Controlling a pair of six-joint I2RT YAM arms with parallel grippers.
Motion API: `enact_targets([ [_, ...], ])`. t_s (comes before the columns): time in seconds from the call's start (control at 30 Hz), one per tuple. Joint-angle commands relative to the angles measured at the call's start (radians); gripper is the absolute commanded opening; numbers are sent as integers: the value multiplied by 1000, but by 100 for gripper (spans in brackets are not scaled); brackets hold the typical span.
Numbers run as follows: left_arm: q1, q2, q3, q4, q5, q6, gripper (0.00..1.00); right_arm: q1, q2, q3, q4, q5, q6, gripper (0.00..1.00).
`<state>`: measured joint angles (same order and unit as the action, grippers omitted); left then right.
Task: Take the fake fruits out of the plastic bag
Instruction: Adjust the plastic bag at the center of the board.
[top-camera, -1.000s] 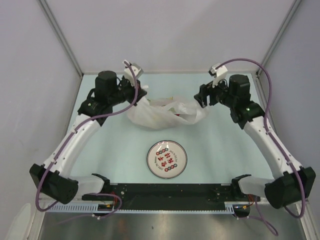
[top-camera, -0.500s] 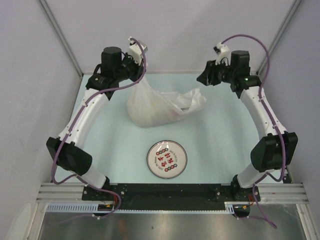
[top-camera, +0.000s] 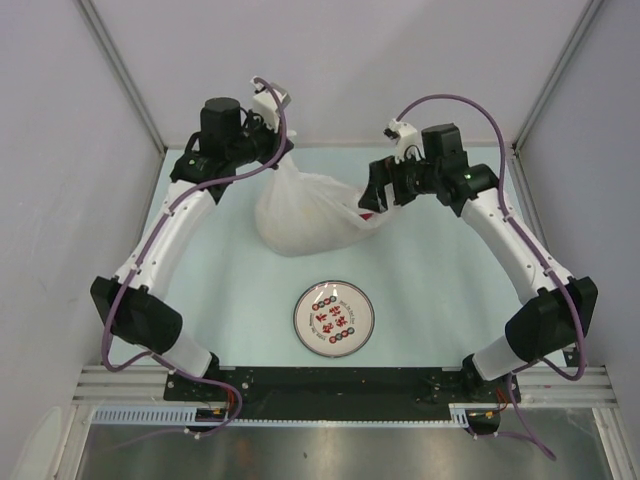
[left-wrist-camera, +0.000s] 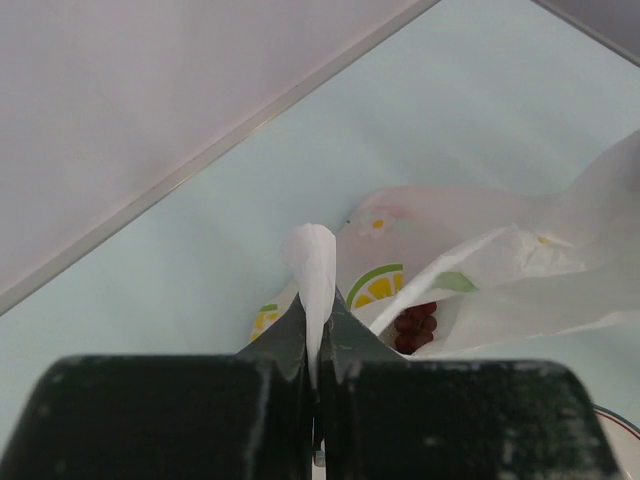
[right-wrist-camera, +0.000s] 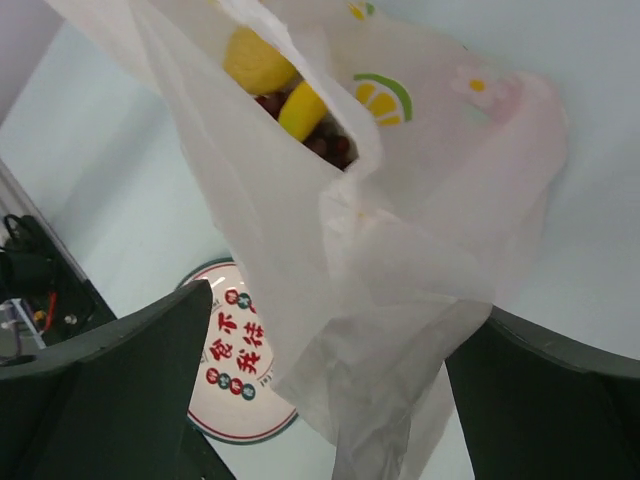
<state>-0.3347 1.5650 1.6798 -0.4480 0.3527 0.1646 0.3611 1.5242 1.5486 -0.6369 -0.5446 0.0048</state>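
This is a robotics lab, set up as a closed test cell. A round plate (top-camera: 335, 300) lies on a pale green desk (top-camera: 450, 290). Plain white walls (top-camera: 340, 60) stand behind the plate and to both sides of it, meeting at bare metal posts (top-camera: 120, 70). In front of the plate, a black rail (top-camera: 340, 385) carries 2 white robot arms, the left arm (top-camera: 165, 250) and the right arm (top-camera: 520, 245), both trailing purple cables (top-camera: 460, 100).

One plastic bag (top-camera: 305, 215) and one round white plate (top-camera: 335, 318) are sitting on the worktop (top-camera: 450, 290). Inside the bag, three fruits are showing: one paler yellow fruit (right-wrist-camera: 258, 60), one brighter yellow fruit (right-wrist-camera: 300, 108) and one bunch of dark grapes (right-wrist-camera: 330, 145).
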Motion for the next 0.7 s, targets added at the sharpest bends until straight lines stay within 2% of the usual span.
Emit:
enact_targets([
  [0.0, 5, -52, -9, 38, 22, -25, 0, 6, -24, 2, -20, 213, -26, 93],
  [0.03, 6, -52, -11, 42, 22, -20, 0, 6, -18, 8, -18, 227, -37, 86],
  [0.07, 8, -49, -14, 46, 20, -20, 0, 3, -9, 18, -17, 236, -45, 66],
  [0.13, 16, -39, -12, 74, 12, -16, 0, -8, 30, 65, 12, 242, -55, 43],
  [0.17, 19, -17, -2, 83, 2, -16, 0, -17, 49, 97, 25, 248, -61, 5],
  [0.2, 28, -1, 7, 98, -4, -14, 0, -16, 104, 129, 54, 283, -66, 0],
  [0.3, 45, 105, 113, 117, -27, 21, 0, -30, 206, 302, 120, 328, -77, 0],
  [0.33, 52, 133, 153, 114, -32, 24, 0, -33, 281, 423, 134, 336, -72, 0],
  [0.43, 94, 271, 334, 120, 9, 6, 0, -56, 446, 614, 187, 374, -58, 0],
  [0.47, 102, 305, 441, 126, 9, 3, 0, -60, 480, 731, 201, 394, -46, 0],
  [0.5, 117, 340, 510, 120, 2, -2, 0, -76, 513, 783, 233, 432, -10, 0],
  [0.53, 123, 431, 678, 108, -9, -16, 0, -85, 574, 830, 249, 442, 12, 0],
  [0.57, 129, 467, 757, 91, -23, -20, 0, -90, 593, 919, 262, 445, 24, 0],
  [0.63, 131, 486, 827, 132, -44, 13, 0, -91, 616, 973, 321, 462, 15, 0],
  [0.67, 131, 469, 804, 170, -43, 21, 0, -87, 614, 988, 338, 469, 0, 0],
])
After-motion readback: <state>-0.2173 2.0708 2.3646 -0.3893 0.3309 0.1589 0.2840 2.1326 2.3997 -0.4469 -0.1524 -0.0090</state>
